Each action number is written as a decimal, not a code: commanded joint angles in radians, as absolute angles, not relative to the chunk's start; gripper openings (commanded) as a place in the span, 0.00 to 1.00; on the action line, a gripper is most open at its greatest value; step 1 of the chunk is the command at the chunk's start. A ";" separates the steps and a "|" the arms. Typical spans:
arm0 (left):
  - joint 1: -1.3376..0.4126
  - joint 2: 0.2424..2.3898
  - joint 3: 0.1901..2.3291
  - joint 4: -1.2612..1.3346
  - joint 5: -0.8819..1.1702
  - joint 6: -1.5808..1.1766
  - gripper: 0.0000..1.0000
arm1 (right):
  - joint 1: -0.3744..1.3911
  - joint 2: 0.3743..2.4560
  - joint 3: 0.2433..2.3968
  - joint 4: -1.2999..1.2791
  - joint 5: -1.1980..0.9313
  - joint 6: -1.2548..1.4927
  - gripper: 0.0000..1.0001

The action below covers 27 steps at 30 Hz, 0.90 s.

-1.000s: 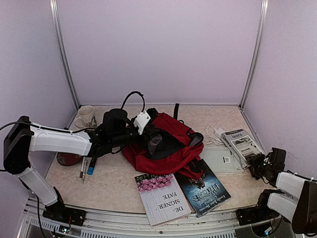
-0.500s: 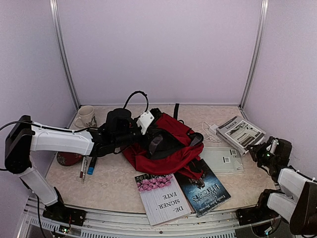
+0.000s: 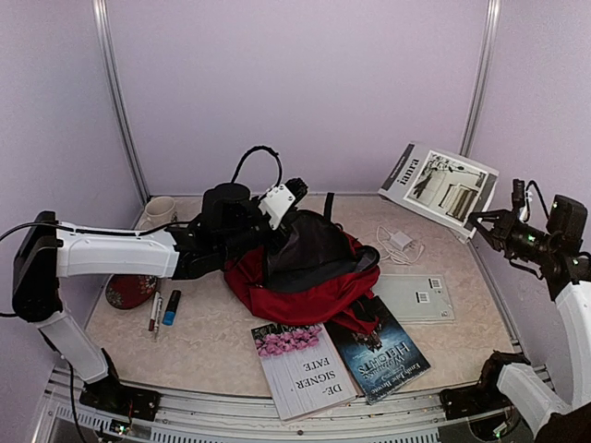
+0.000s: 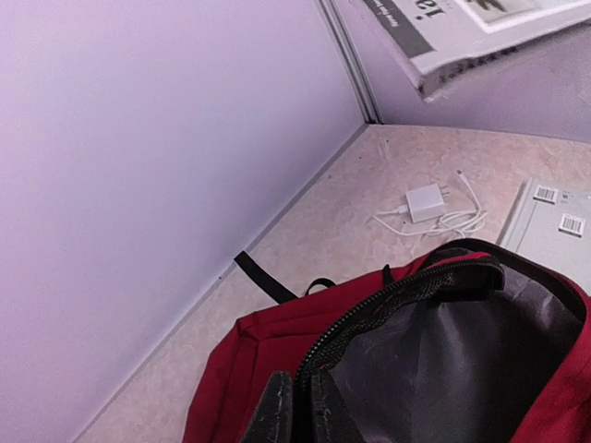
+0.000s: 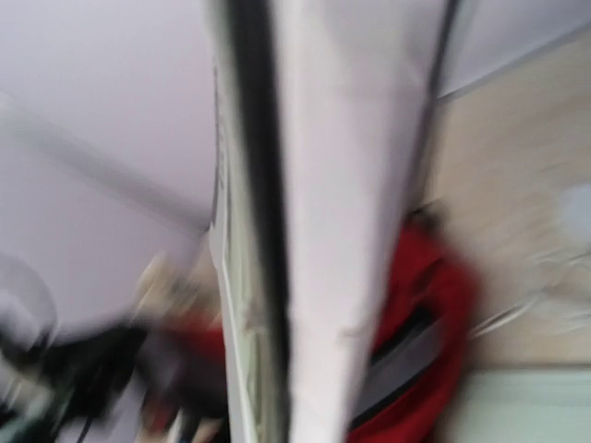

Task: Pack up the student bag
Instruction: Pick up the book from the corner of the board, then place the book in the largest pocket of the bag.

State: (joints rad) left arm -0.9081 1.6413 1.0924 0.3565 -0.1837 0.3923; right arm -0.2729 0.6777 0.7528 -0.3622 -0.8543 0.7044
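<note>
Roughly at the middle of the tabletop [image 3: 212, 341] lies the student bag [image 3: 305, 286], its long axis running left to right across the surface, its unzipped mouth gaping upward and showing dark grey lining, one black strap trailing toward the back wall. From the left base an arm reaches across almost level, and the left end effector [image 4: 297, 392] sits at the bag's back-left rim with its fingers pressed nearly together, pinching the zippered edge and holding it up. At the right wall the other arm stands raised, its wrist pointing left. The right end effector [image 3: 482, 220] is clamped on one edge of a grey-and-white book [image 3: 439, 185], which hangs tilted in the air above the back right corner; the right wrist view is blurred. A white charger [image 3: 400, 242] and a pale flat box [image 3: 416, 297] lie right of the bag, two books [image 3: 337, 360] in front, a mug [image 3: 162, 214] and pens [image 3: 162, 309] to the left. The tabletop is beige and marbled, and the walls are pale lilac.
</note>
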 commanded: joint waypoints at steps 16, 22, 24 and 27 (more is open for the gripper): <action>-0.902 1.757 1.367 0.271 -0.300 0.404 0.04 | 0.436 0.676 0.597 -0.273 -0.805 1.036 0.00; -0.962 1.668 1.280 0.282 -0.227 0.429 0.06 | 0.487 0.802 0.464 -0.009 -0.659 1.235 0.00; -0.984 1.629 1.243 0.290 -0.183 0.426 0.06 | 0.486 0.829 0.412 0.080 -0.596 1.325 0.00; -1.019 1.586 1.205 0.288 -0.135 0.464 0.05 | 0.486 0.884 0.405 0.202 -0.502 1.413 0.00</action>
State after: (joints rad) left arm -0.9768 1.6722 1.2396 0.2512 -0.2214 0.4244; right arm 0.4778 0.8398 0.4122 -0.0570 -0.6552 1.2400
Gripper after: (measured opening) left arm 0.055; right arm 0.034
